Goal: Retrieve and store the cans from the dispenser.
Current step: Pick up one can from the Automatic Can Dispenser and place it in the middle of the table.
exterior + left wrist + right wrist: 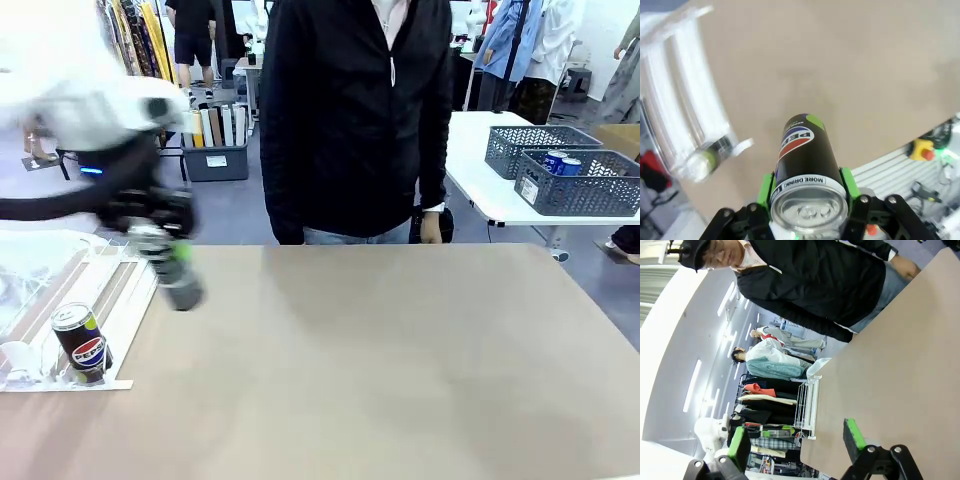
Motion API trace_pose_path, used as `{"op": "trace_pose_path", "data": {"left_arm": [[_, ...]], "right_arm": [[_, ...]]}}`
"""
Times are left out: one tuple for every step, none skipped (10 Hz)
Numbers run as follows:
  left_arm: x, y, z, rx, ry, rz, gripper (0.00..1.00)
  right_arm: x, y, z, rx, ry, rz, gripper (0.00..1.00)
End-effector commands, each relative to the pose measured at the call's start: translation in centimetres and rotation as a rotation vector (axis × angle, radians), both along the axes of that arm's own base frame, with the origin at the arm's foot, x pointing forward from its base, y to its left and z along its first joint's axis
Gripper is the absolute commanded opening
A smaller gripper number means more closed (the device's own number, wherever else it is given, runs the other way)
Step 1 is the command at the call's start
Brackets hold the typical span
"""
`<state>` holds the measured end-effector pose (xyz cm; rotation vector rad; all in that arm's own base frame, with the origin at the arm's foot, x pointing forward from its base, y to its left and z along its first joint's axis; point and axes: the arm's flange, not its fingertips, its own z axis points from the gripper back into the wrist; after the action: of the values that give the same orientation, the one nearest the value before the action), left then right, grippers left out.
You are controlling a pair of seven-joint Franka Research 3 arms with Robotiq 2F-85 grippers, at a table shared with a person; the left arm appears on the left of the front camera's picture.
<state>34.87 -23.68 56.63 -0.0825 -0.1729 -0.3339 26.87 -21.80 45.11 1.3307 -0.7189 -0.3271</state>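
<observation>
"Left wrist view: what do the left fingers (764, 189) hold?"
"They are clamped on a dark can (802, 150). It carries the Pepsi logo, and 'MORE DRINK' is printed on a white band by the silver top. It hangs over the bare table (865, 75), just beside the white rack (685, 100)."
"Any other writing?"
"In the front view a second Pepsi can (82, 343) stands at the rack's near end. The right fingers (854, 434) stand wide apart above the table."

Black left tool (806, 176), green pads (848, 183)
</observation>
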Motion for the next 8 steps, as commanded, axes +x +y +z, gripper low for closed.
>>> {"op": "trace_pose_path", "data": {"left_arm": [[4.8, -8.2, -0.8, 0.040, 0.009, -0.096, 0.00], [5.6, -12.6, -3.0, 0.052, -0.001, -0.148, 0.00], [6.0, -17.0, -5.6, 0.070, -0.001, -0.225, 0.00], [6.6, -19.9, -8.0, 0.124, 0.011, -0.292, 0.00], [7.1, -21.8, -10.2, 0.145, 0.001, -0.300, 0.00], [7.6, -23.1, -12.1, 0.168, -0.002, -0.300, 0.00], [8.0, -23.6, -13.3, 0.175, 0.018, -0.302, 0.00], [8.1, -24.0, -13.9, 0.162, 0.036, -0.287, 0.00]], "right_arm": [[0.1, 0.1, 0.2, 0.009, -0.016, -0.006, 1.00], [0.1, 0.1, 0.2, 0.009, -0.016, -0.006, 1.00], [0.1, 0.1, 0.2, 0.009, -0.016, -0.006, 1.00], [0.1, 0.1, 0.2, 0.009, -0.016, -0.006, 1.00], [0.1, 0.1, 0.2, 0.009, -0.016, -0.006, 1.00], [0.1, 0.1, 0.2, 0.009, -0.016, -0.006, 1.00], [0.1, 0.1, 0.2, 0.009, -0.016, -0.006, 1.00], [0.1, 0.1, 0.2, 0.009, -0.016, -0.006, 1.00]]}}
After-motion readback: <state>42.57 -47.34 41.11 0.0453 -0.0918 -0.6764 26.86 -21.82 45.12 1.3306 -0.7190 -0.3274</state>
